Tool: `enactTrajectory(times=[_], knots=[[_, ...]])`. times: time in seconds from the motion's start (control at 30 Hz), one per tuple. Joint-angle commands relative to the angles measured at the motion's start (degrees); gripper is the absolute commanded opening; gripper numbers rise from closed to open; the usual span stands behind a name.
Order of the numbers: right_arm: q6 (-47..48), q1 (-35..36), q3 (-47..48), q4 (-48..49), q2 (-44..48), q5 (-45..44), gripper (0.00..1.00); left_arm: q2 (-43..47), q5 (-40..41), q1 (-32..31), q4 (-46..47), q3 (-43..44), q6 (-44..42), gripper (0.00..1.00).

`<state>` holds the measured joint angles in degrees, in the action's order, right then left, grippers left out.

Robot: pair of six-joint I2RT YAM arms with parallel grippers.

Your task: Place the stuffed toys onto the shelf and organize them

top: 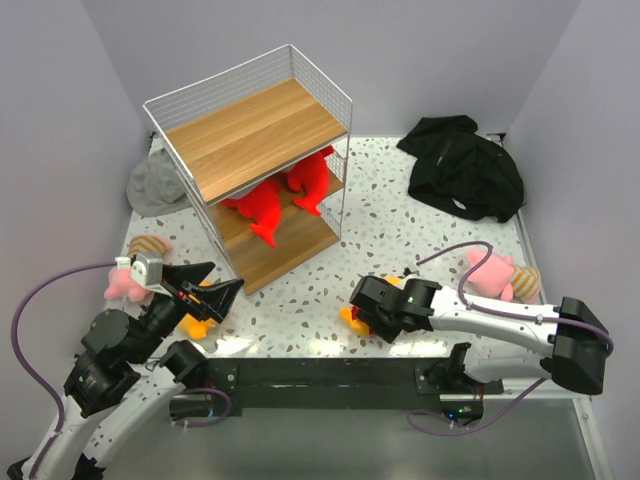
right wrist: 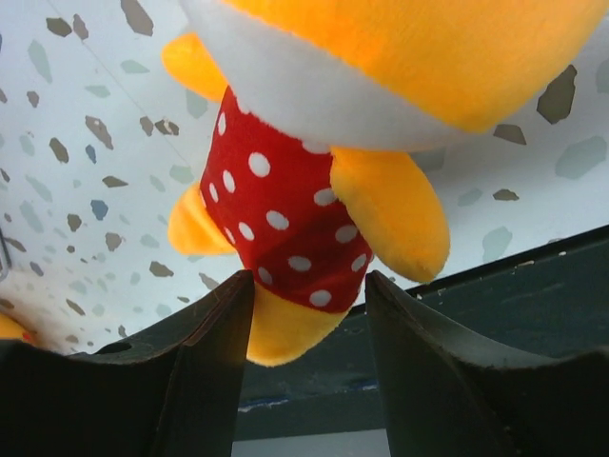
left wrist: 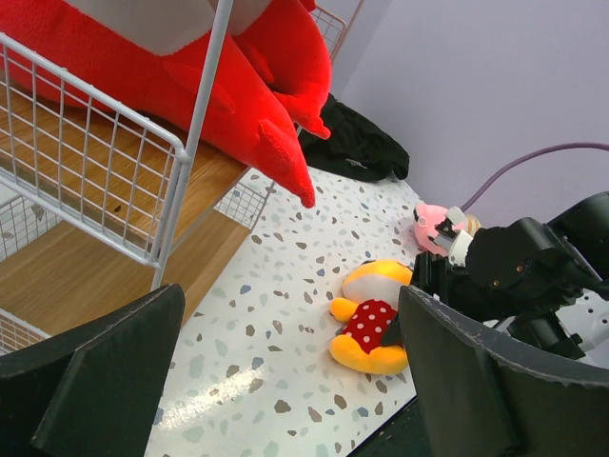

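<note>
Two red sharks (top: 262, 205) (top: 310, 180) lie on the middle board of the white wire shelf (top: 255, 135); in the left wrist view a shark (left wrist: 219, 95) pokes out past the shelf's rail (left wrist: 114, 114). A yellow doll in a red dotted outfit (top: 350, 318) (left wrist: 376, 324) (right wrist: 285, 228) lies near the table's front edge. My right gripper (top: 358, 310) (right wrist: 309, 324) straddles its lower body, open, the left finger touching and a gap at the right finger. My left gripper (top: 222, 280) (left wrist: 295, 381) hangs wide open and empty above a second yellow doll (top: 195, 322). Pink toys lie at the left (top: 122, 285) and right (top: 490, 270) (left wrist: 430, 224).
A black cloth heap (top: 465, 165) (left wrist: 362, 148) lies at the back right. A grey hat (top: 155, 185) sits left of the shelf. Walls close in on three sides, and the black base rail (top: 320, 385) runs along the near edge.
</note>
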<state>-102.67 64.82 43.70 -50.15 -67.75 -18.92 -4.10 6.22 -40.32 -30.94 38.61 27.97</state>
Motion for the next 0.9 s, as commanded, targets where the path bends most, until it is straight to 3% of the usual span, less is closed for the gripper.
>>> enactTrajectory(times=[0.0,0.13,0.23,0.27,0.3,0.5,0.6,0.7,0.73,0.87], knots=[[-3.32,0.05,-1.51,1.64,-0.9,-6.48,0.53,0.58,-0.15,-0.2,1.76,-0.2,0.25,1.0],[-4.03,0.05,-4.41,3.39,-0.64,-7.36,0.47,0.32,-0.15,-0.29,1.76,-0.2,0.16,1.0],[-3.07,0.05,-5.91,4.62,0.24,-9.12,0.31,0.49,-0.24,-0.2,1.67,-0.2,0.25,1.0],[-2.54,0.05,-6.35,4.97,0.51,-9.64,0.11,0.58,-0.15,-0.29,1.76,-0.2,0.25,1.0],[-1.75,0.05,-6.26,4.89,1.73,-11.21,0.0,0.58,-0.15,-0.29,1.67,-0.2,0.25,1.0],[6.15,0.05,0.23,-3.54,11.2,-20.79,0.0,0.06,-0.15,-0.29,1.67,-0.2,0.25,1.0],[17.12,0.05,5.06,-3.38,15.88,-26.95,0.0,-0.3,-0.07,-0.29,1.67,-0.2,0.25,1.0],[34.77,0.05,10.77,1.62,20.71,-30.91,0.0,0.14,-0.07,-0.29,1.67,-0.2,0.25,1.0],[44.65,0.05,12.44,3.46,22.29,-31.18,0.0,0.14,0.02,-0.29,1.67,-0.2,0.25,1.0],[66.08,0.05,22.7,12.7,24.24,-28.2,0.0,0.14,0.2,-0.29,1.67,-0.2,0.25,1.0]])
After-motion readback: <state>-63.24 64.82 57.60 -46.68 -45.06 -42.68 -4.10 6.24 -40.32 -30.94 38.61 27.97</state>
